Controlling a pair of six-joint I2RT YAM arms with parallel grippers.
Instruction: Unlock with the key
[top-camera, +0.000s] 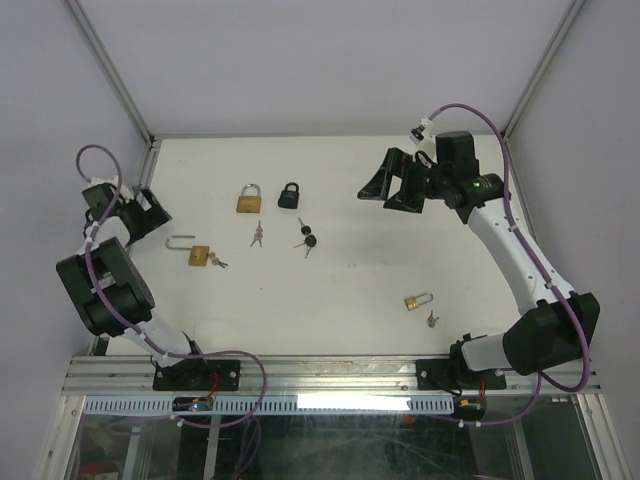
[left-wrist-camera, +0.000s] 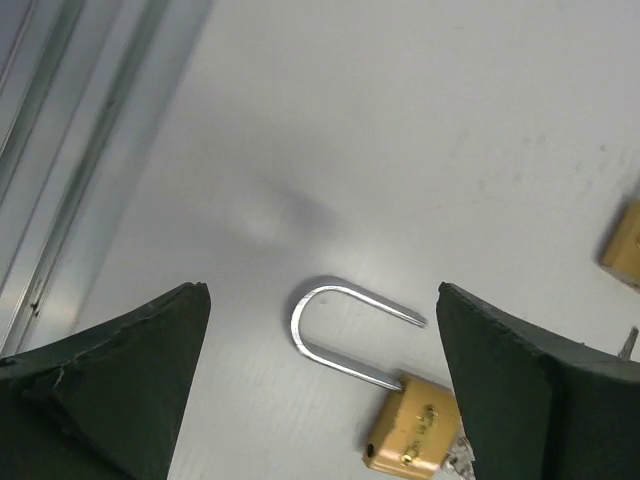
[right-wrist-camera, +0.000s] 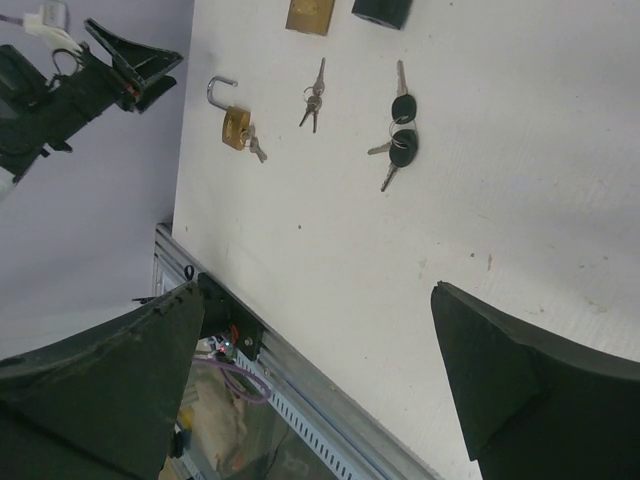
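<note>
The left gripper (top-camera: 152, 212) is hanging over the left side of the white table (top-camera: 350, 300) with its jaws standing wide open and holding nothing. The gold padlock (left-wrist-camera: 412, 440) is lying flat just beside it, with its silver loop (left-wrist-camera: 330, 330) swung open and a key (top-camera: 216, 262) at its bottom end. The right gripper (top-camera: 392, 192) is hanging over the far right side, also wide open and empty, while a black padlock (top-camera: 289, 195) is lying in the middle.
</note>
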